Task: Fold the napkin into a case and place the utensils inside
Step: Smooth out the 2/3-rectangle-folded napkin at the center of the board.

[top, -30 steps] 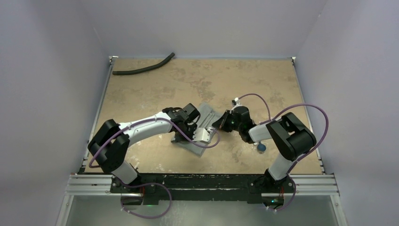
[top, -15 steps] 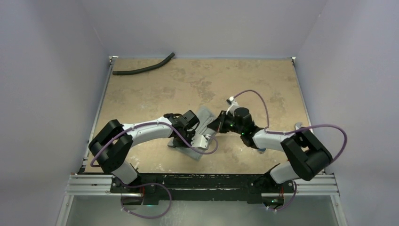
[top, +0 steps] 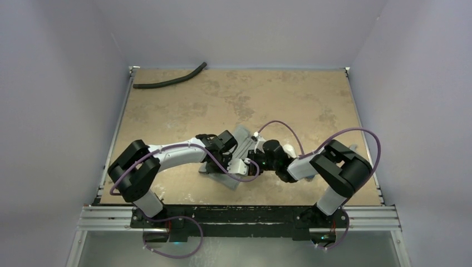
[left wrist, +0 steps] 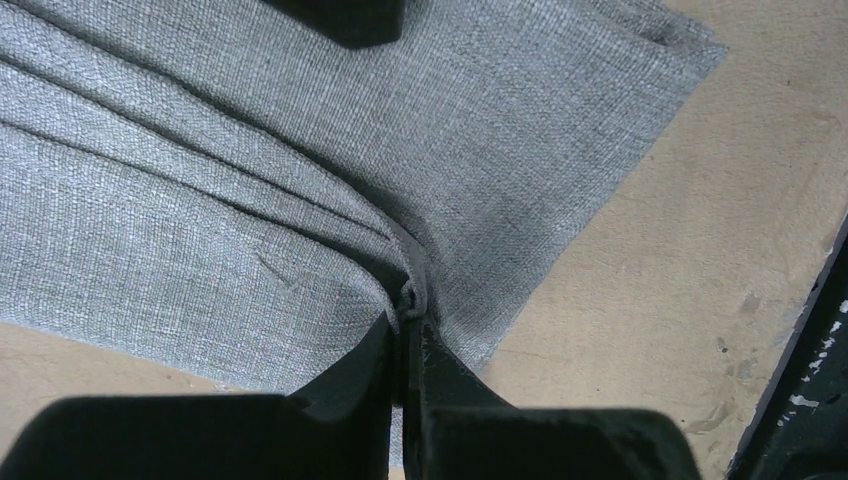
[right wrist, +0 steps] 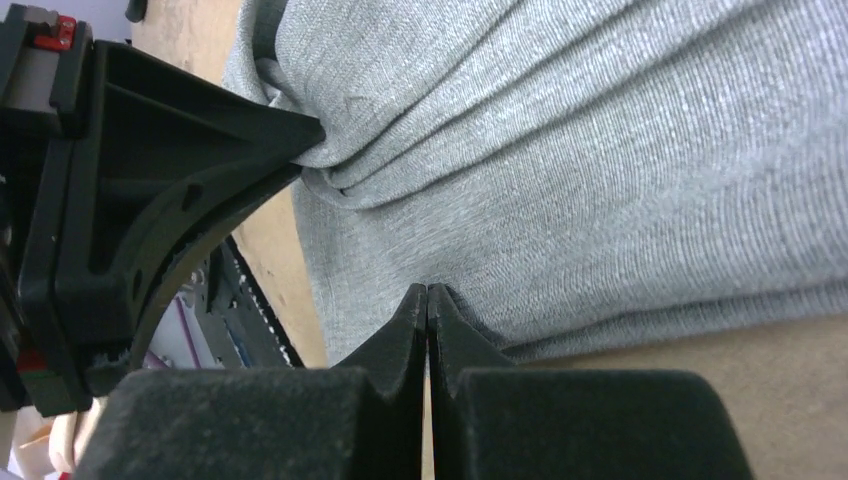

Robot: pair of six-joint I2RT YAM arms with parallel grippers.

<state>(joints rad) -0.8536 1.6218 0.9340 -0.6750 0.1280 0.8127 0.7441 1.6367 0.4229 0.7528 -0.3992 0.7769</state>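
Nearest me, both arms reach in from their bases twd the middle of the bench and meet over the napkin, which lies folded into a grey oblong, angled, roughly center and a bit left.

L wrist cam: left pincer is clamped on a small pinch of the napkin right at a fold. The creases run away from that pinch, and one cloth corner lies flat on the bench at upper right.

R wrist cam: right pincer is closed tight, fingers pressed together, tips against the napkin near its edge (can't tell if any cloth is caught betw them). The left pincer shows at the left of this view, just beside it, cloth bunched at its tips.

Far left corner: a black curved hose, well apart from the napkin.
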